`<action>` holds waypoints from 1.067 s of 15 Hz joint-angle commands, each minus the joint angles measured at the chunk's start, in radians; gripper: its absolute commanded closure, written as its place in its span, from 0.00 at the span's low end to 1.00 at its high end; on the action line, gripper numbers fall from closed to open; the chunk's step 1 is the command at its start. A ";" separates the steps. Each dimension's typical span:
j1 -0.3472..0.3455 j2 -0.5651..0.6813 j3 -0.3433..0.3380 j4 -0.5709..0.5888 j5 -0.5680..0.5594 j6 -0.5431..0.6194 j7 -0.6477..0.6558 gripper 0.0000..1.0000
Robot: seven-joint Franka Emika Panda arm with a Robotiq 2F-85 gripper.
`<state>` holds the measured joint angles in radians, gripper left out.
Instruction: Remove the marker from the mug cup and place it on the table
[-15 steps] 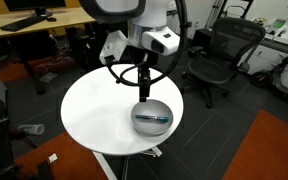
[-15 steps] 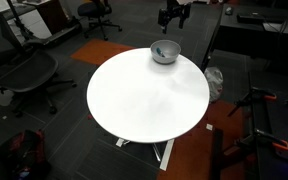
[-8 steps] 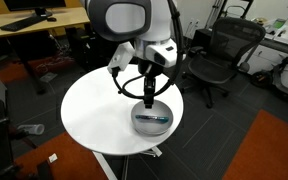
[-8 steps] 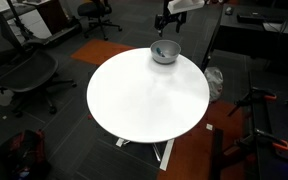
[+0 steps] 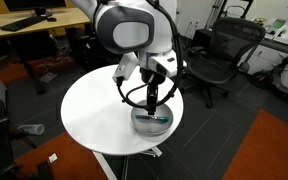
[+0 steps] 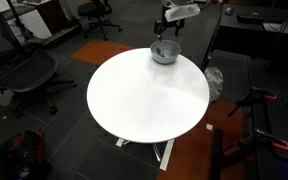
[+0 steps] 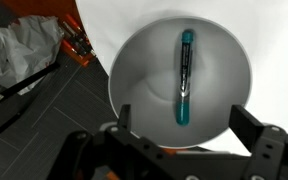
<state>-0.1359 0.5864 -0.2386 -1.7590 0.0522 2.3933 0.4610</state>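
The grey-silver bowl-like mug cup [image 7: 144, 75] fills the wrist view and sits near the edge of the round white table [image 5: 94, 115] in both exterior views [image 6: 134, 95]. The marker [image 7: 184, 75], dark with a teal-blue end, lies inside the cup. My gripper [image 7: 181, 125] is open, straight above the cup, its two fingers still above the marker. In an exterior view the gripper [image 5: 151, 103] hangs just over the cup [image 5: 152, 119]; it also shows over the cup [image 6: 165, 52] in the exterior view from the far side.
Black office chairs [image 5: 219, 55] stand around the table, another [image 6: 24, 70] at its far side. A light wooden desk [image 5: 34, 20] is behind. A crumpled bag [image 7: 24, 50] and an orange-handled tool [image 7: 76, 45] lie on the dark floor beside the table edge.
The arm has come down and forward over the cup; the gripper is now lower, just above the bowl. The cup and marker have not moved.
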 commanded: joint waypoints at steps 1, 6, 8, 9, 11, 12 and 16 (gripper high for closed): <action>0.009 0.059 -0.016 0.062 -0.018 -0.009 0.010 0.00; 0.002 0.125 -0.016 0.121 -0.014 -0.017 -0.009 0.00; -0.003 0.148 -0.013 0.143 -0.009 -0.019 -0.016 0.00; -0.006 0.159 -0.011 0.153 -0.007 -0.017 -0.021 0.00; -0.013 0.181 -0.007 0.174 -0.002 -0.018 -0.032 0.00; -0.016 0.192 -0.006 0.185 0.000 -0.019 -0.036 0.00; -0.036 0.240 0.001 0.243 0.009 -0.036 -0.049 0.00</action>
<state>-0.1503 0.7866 -0.2459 -1.5842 0.0515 2.3923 0.4476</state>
